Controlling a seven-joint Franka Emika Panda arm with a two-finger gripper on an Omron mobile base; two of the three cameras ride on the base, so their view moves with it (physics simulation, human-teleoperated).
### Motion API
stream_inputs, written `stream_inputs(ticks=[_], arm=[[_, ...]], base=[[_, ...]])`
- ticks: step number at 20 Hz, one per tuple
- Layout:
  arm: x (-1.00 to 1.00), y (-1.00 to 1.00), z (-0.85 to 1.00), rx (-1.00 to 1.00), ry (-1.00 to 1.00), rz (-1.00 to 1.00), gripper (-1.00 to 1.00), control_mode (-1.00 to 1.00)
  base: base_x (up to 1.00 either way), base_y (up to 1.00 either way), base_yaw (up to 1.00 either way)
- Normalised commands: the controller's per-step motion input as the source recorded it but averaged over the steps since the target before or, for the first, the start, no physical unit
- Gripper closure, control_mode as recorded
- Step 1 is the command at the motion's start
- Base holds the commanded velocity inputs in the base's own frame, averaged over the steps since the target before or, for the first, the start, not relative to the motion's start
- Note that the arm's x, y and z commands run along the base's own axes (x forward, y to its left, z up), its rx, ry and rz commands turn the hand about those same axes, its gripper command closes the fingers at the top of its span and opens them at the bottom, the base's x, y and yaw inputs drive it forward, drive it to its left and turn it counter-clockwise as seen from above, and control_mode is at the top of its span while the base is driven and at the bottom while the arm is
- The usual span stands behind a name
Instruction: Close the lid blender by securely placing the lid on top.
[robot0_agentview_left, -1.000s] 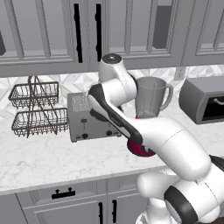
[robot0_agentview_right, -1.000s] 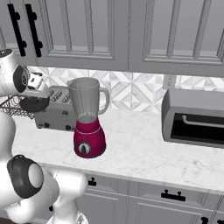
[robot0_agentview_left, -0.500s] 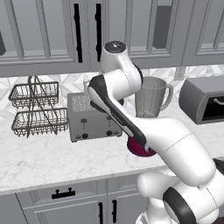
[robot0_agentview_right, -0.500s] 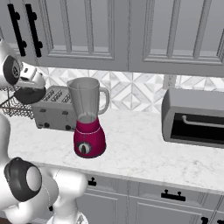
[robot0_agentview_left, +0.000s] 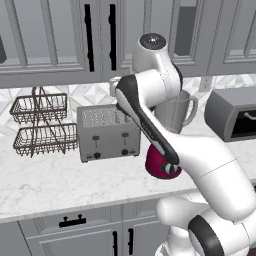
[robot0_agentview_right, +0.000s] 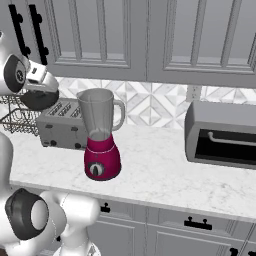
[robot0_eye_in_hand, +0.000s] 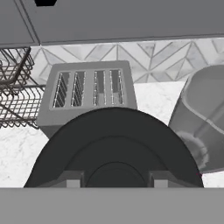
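Note:
The lid (robot0_eye_in_hand: 113, 144), a flat round black disc, is clamped between my gripper's (robot0_eye_in_hand: 116, 180) fingertips (robot0_eye_in_hand: 72, 179), which are shut on its centre knob. The right base view shows the gripper (robot0_agentview_right: 37, 90) holding the lid (robot0_agentview_right: 36, 101) in the air above the toaster, left of the blender and about level with the jar's rim. The blender (robot0_agentview_right: 100, 135) stands upright on the counter, a magenta base with a black dial under a clear grey jar with an uncovered mouth. Its jar (robot0_eye_in_hand: 205, 118) sits at the right of the hand view. My arm partly covers the blender (robot0_agentview_left: 175, 112) in the left base view.
A silver toaster (robot0_agentview_left: 107, 132) (robot0_agentview_right: 62, 125) (robot0_eye_in_hand: 89, 92) stands left of the blender, below the lid. A two-tier wire basket (robot0_agentview_left: 40, 125) (robot0_agentview_right: 15, 120) sits further left. A grey toaster oven (robot0_agentview_right: 222, 132) (robot0_agentview_left: 235, 115) is at the right. Upper cabinets hang overhead.
My hand has risen with the lid, from beside the toaster's top to clear above it. The blender and toaster have not moved.

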Motion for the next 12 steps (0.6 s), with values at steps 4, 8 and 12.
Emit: stream_inputs(ticks=[4, 8, 12], arm=[[0.00, -0.49, 0.23, 0.00, -0.02, 0.00, 1.00, -1.00], [0.00, -0.62, 0.01, 0.00, 0.00, 0.00, 1.00, -1.00], [0.00, -0.66, 0.01, 0.00, 0.00, -0.01, 1.00, -1.00]], base=[[0.00, 0.00, 0.00], [0.00, 0.00, 0.00], [0.00, 0.00, 0.00]])
